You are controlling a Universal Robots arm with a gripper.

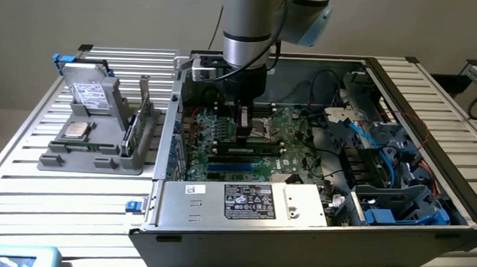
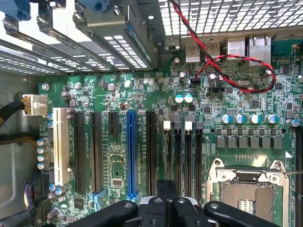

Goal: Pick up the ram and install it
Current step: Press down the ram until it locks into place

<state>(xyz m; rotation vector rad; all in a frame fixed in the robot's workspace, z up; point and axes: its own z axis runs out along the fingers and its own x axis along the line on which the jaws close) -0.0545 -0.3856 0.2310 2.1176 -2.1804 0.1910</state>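
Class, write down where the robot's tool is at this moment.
In the exterior view the tool is inside the open computer case, low over the middle of the motherboard, just to the exterior view's left of the processor socket.

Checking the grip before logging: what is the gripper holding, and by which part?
Nothing that shows: the gripper is shut over the motherboard, with no stick in its grip.
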